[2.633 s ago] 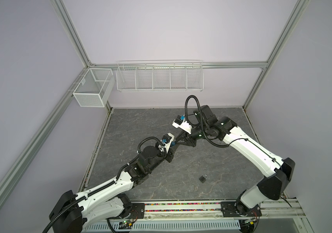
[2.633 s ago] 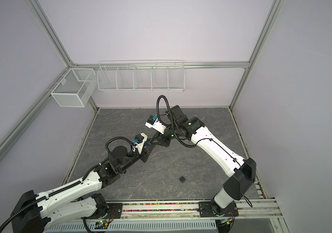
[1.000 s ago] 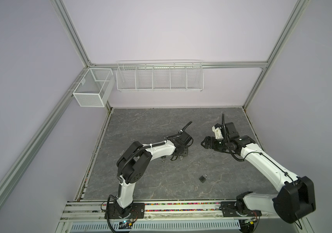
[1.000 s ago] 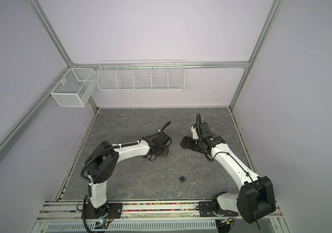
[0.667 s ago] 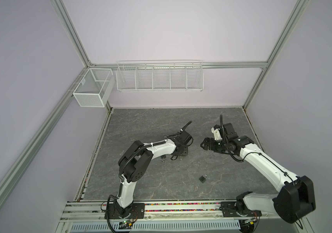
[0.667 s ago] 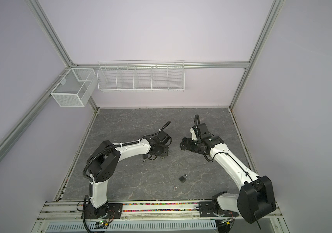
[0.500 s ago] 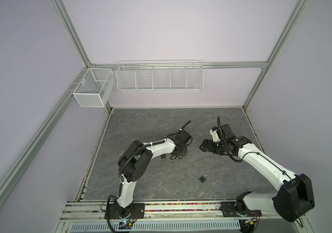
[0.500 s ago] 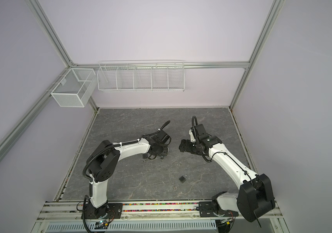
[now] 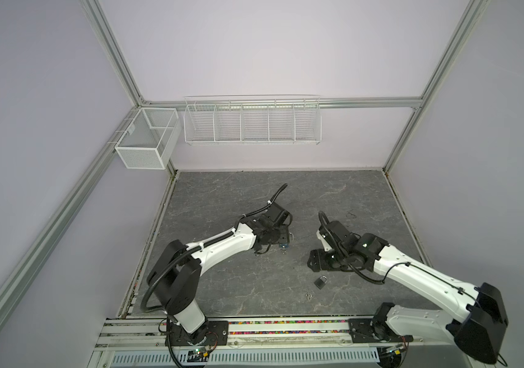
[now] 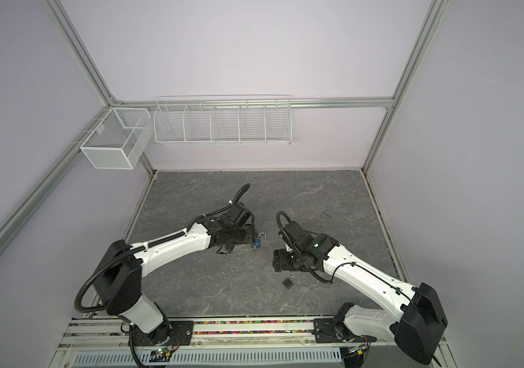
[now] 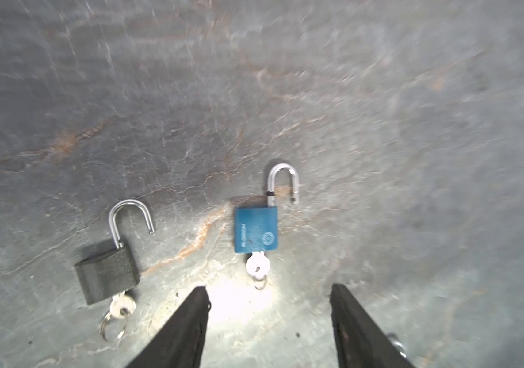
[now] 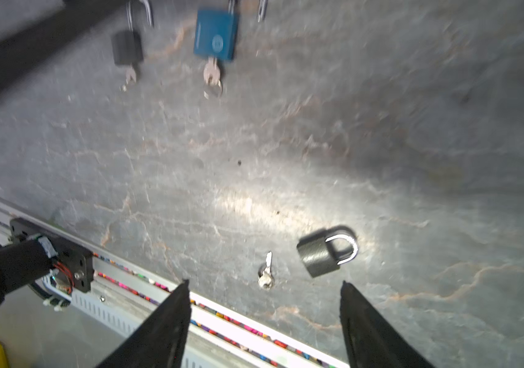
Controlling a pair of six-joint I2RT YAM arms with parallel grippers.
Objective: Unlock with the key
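A blue padlock lies on the grey table with its shackle sprung open and a key in its keyhole. Beside it lies a black padlock, also with an open shackle and its own key. My left gripper stands open just short of the blue padlock, holding nothing. A third, dark padlock with its shackle closed lies nearer the front, a loose key beside it. My right gripper hovers open over that key. Both top views show the blue padlock and the closed padlock.
The front rail with its coloured strip runs close in front of the loose key. The left arm stretches low over the table and hides the black padlock in both top views. Wire baskets hang on the back wall.
Both arms have come down from the raised meeting at mid-table. The left gripper has opened and let go of the blue padlock. The right gripper has swung towards the front, over the closed padlock and loose key.
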